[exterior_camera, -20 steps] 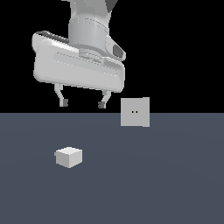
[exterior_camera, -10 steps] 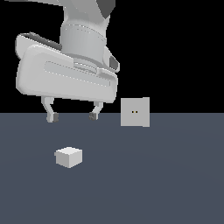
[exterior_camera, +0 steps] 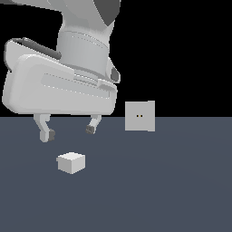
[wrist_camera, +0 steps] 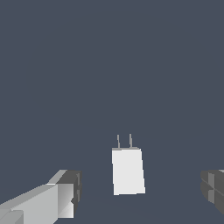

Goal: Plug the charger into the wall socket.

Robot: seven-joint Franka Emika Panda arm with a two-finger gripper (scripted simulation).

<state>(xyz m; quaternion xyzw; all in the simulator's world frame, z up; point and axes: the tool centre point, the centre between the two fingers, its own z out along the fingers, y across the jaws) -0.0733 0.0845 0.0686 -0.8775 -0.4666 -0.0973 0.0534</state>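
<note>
The charger [exterior_camera: 71, 162] is a small white-grey block lying on the dark floor at the exterior view's left. In the wrist view the charger [wrist_camera: 127, 170] shows two thin prongs sticking out of one end. My gripper [exterior_camera: 69, 131] hangs open just above and slightly behind the charger, its fingers [exterior_camera: 45, 134] spread wide and holding nothing. The charger lies between the two fingertips [wrist_camera: 66, 197] in the wrist view, untouched. The wall socket [exterior_camera: 140, 116] is a flat upright light-grey plate with two tiny holes, standing further back toward the exterior view's right.
A dark grey floor [exterior_camera: 172, 190] spreads under everything, with a black background behind it. The large white gripper body [exterior_camera: 59, 86] fills the upper left of the exterior view.
The arm has come down and toward the exterior view's left, bringing the open fingers close over the charger. Charger and socket have not moved.
</note>
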